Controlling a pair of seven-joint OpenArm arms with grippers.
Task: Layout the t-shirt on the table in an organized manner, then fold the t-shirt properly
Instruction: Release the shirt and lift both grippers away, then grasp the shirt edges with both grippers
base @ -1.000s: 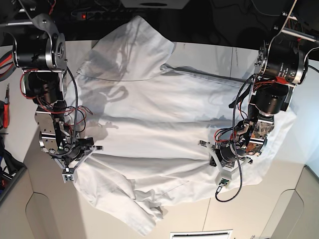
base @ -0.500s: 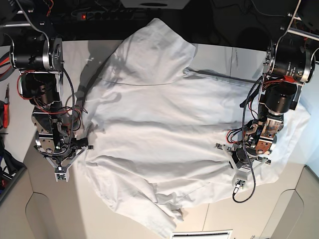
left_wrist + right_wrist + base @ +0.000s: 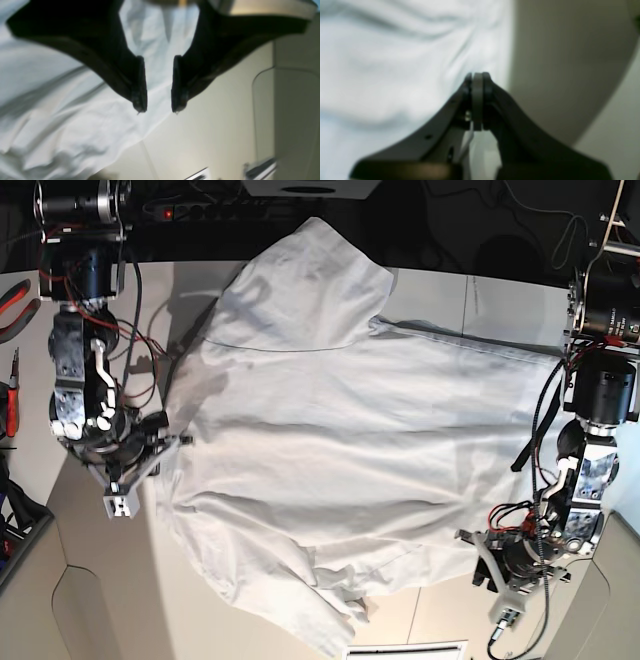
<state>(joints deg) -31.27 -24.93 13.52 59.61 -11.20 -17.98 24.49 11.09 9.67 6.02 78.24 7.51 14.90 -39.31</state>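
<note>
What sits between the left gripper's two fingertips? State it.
Nothing held: the left wrist view shows the left gripper open above the edge of the t-shirt.

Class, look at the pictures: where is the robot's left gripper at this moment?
In the base view the left gripper is at the lower right, beside the t-shirt bottom-right edge, over the table.

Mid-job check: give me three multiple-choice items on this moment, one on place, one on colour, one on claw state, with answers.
1. Where is the left claw in its wrist view?
A. over the t-shirt edge
B. over a drawer
C. inside a sleeve

2. What colour is the t-shirt?
A. red
B. white
C. black

3. How do the claws stand?
A. both open
B. left open, right claw shut
C. both shut

Answers: 1 A, cloth edge and bare table lie below its tips. 2 B, plain white in all views. 3 B, a gap shows between the left tips, while the right tips meet.
</note>
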